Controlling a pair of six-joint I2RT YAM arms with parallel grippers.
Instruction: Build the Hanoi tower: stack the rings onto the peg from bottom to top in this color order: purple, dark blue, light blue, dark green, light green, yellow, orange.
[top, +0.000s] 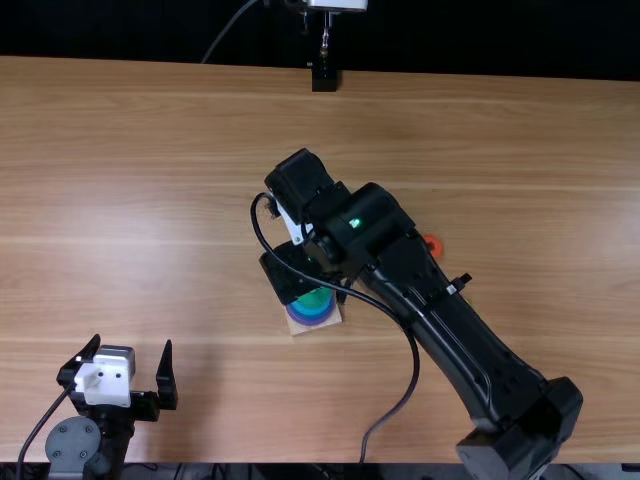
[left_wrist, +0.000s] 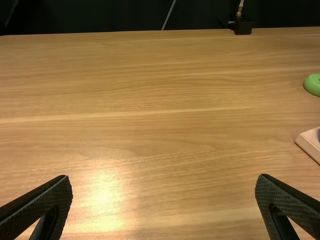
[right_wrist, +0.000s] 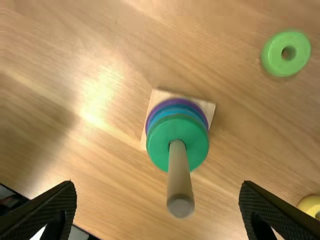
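In the top view my right gripper (top: 310, 285) hangs over the peg's base (top: 298, 328), hiding the peg. The right wrist view shows this gripper (right_wrist: 158, 207) open, the wooden peg (right_wrist: 179, 175) between its fingers. A dark green ring (right_wrist: 160, 142) tops the stack, over blue (right_wrist: 162, 113) and purple (right_wrist: 150, 116) rings. Off the base lie a light green ring (right_wrist: 275, 56) and a yellow ring (right_wrist: 311, 204). An orange ring (top: 432, 245) lies beside the right arm in the top view. My left gripper (top: 137, 385) stands open at the near left; its wrist view shows it (left_wrist: 164, 192) holding nothing.
The right arm stretches diagonally across the right half of the table (top: 150, 200), with a loose cable looping beside it. At the far edge stands a black mount (top: 325, 78).
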